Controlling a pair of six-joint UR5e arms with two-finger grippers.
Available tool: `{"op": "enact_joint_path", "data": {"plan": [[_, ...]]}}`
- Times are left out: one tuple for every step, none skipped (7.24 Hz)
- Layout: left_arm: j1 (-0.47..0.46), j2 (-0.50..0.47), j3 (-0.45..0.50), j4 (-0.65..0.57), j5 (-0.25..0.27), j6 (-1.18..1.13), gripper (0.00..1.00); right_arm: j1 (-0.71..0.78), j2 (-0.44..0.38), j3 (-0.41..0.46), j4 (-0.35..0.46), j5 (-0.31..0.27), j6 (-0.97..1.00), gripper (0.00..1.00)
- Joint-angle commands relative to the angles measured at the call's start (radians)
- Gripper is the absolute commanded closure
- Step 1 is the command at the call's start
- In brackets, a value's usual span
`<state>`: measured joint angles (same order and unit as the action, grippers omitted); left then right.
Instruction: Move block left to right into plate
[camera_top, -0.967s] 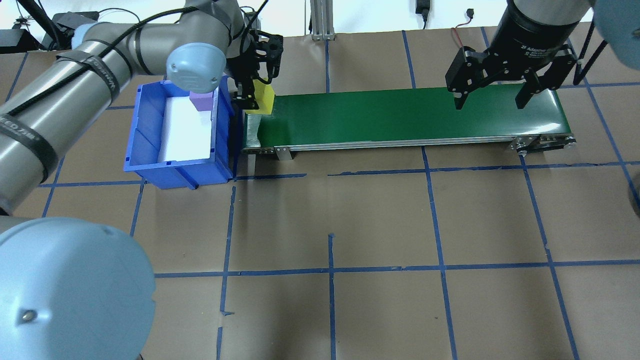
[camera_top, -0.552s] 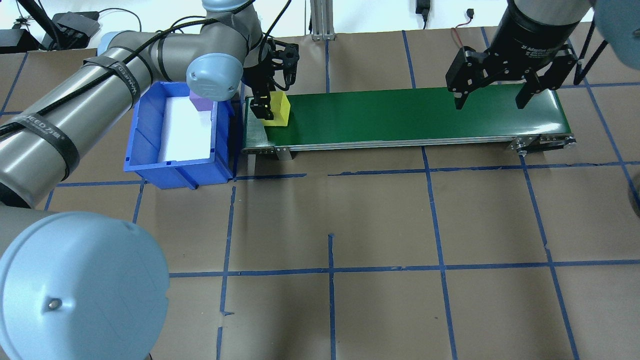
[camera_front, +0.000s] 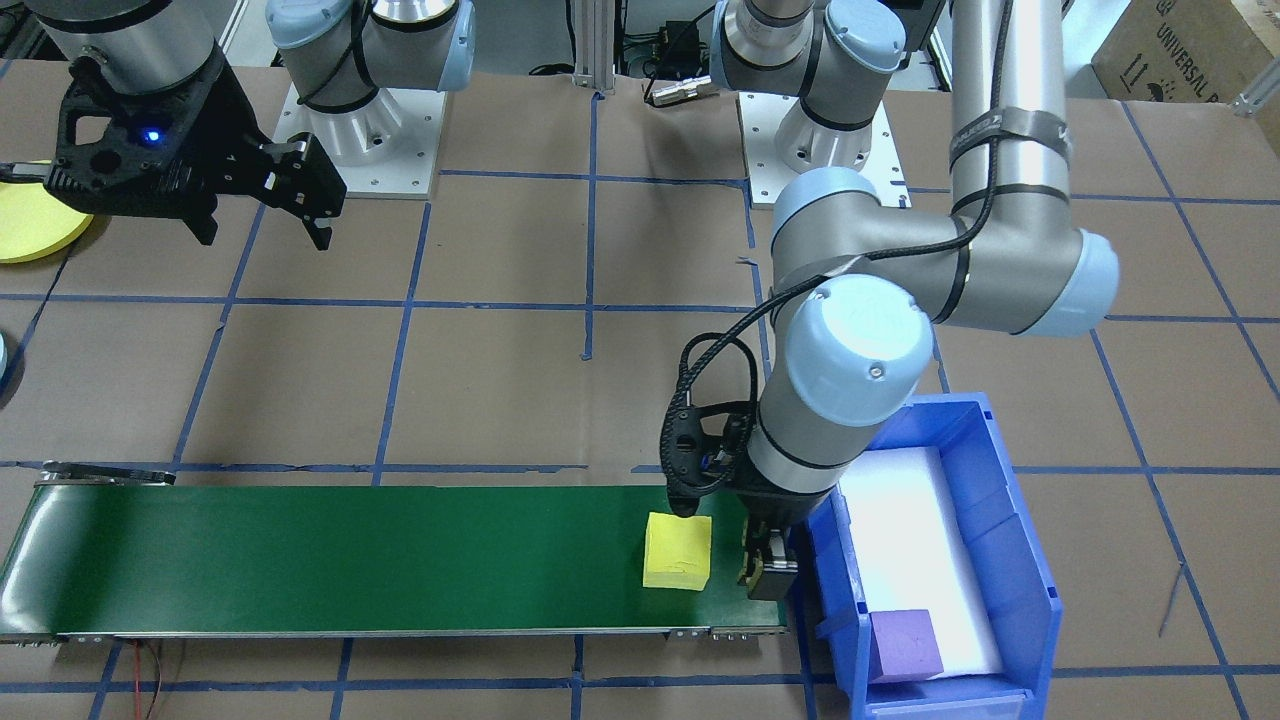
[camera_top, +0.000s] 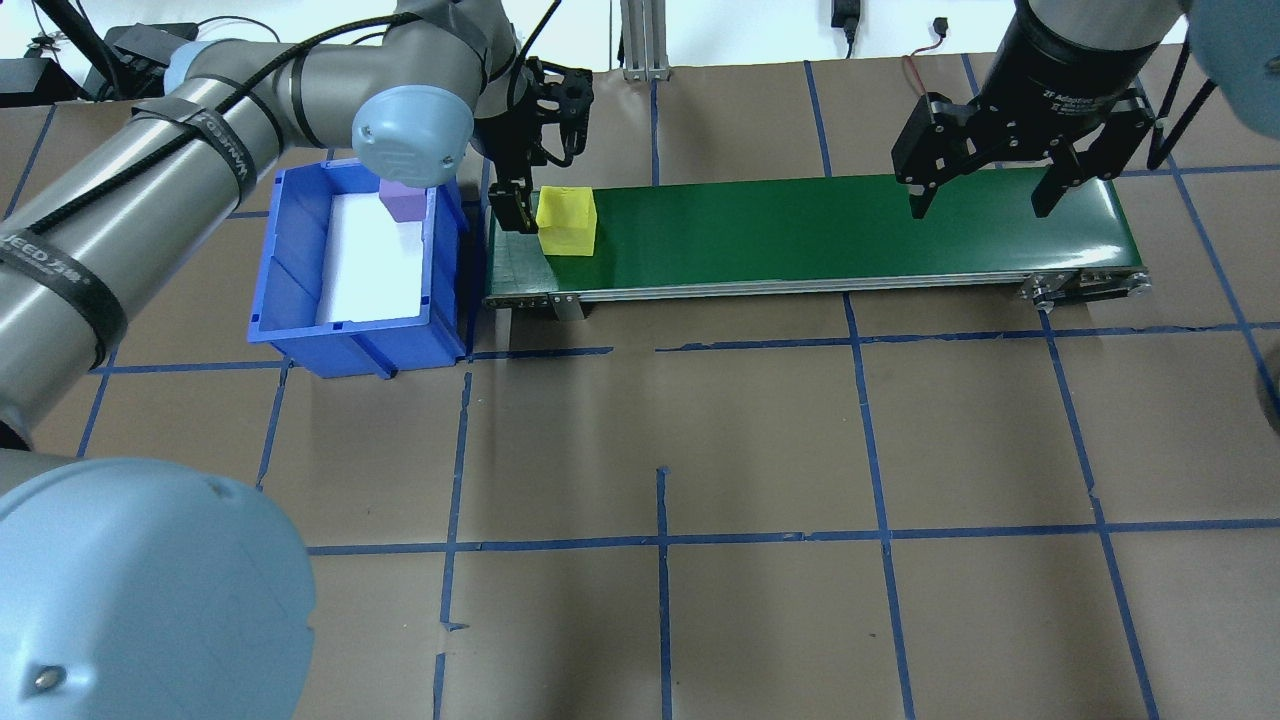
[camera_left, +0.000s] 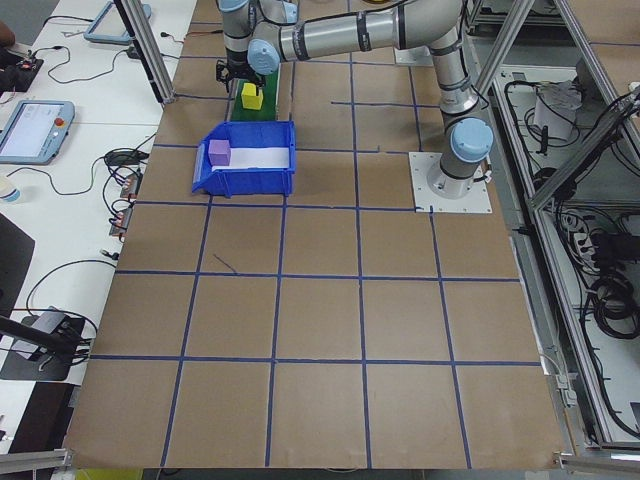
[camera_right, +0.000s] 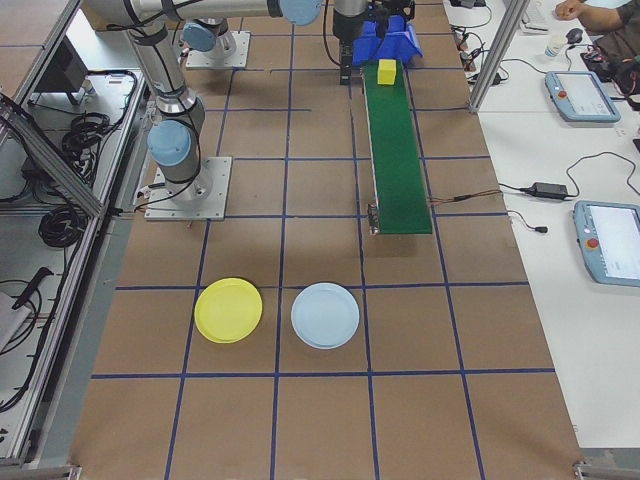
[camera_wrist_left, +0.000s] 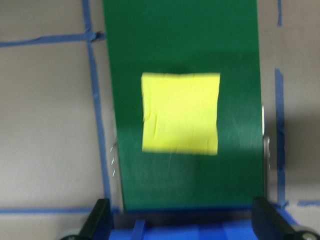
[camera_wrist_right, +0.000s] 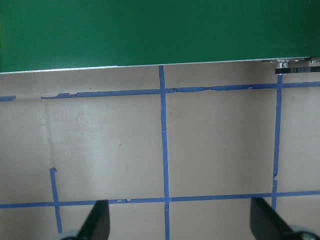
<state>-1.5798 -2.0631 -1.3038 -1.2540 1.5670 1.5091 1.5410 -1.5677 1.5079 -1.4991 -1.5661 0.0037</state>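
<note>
The yellow block (camera_top: 567, 221) is sitting on the green conveyor belt (camera_top: 820, 232), at the belt's end nearest the blue bin (camera_top: 300, 300). It is resting flat on the belt surface and nothing is gripping it.

The left end effector (camera_top: 528, 205) is hanging over that same belt end, between the block and the bin wall. Its fingers are standing apart: the left wrist view is showing 2 dark fingertips (camera_wrist_left: 97, 226) at the bottom corners, with the block lying ahead of them on the belt and not between them. In the front-facing view 1 finger is sitting just beside the block's bin-side face; contact there cannot be told.

The right end effector (camera_top: 985, 195) is hovering over the bare worktop beside the belt, well apart from the block. Its fingers are spread wide and are holding nothing. The right wrist view is showing only the belt edge and the brown worktop (camera_wrist_right: 215, 145) with blue tape lines.

The bin is standing just beside the belt end, on the robot's left. It is holding a white foam liner (camera_top: 372, 262) and 1 purple block (camera_top: 404, 203) at its far end.

The yellow plate (camera_right: 228, 310) is lying on the worktop on the robot's right side, well apart from the belt, with a pale blue plate (camera_right: 325, 316) just beside it. Both plates are showing nothing on them.
</note>
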Motion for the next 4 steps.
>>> {"op": "enact_joint_path", "data": {"plan": [[0.116,-0.066,0.075,0.007,0.015,0.064,0.00,0.001,0.000,0.000,-0.001,0.000,-0.001,0.00],[0.125,-0.140,0.154,0.022,0.009,0.088,0.00,0.001,0.000,0.000,0.000,0.000,-0.001,0.00],[0.126,-0.184,0.172,0.022,0.002,0.103,0.00,0.001,0.000,0.000,-0.001,0.000,0.001,0.00],[0.126,-0.208,0.158,0.024,0.002,0.106,0.00,0.001,0.000,0.000,0.000,0.000,0.001,0.00]]}}
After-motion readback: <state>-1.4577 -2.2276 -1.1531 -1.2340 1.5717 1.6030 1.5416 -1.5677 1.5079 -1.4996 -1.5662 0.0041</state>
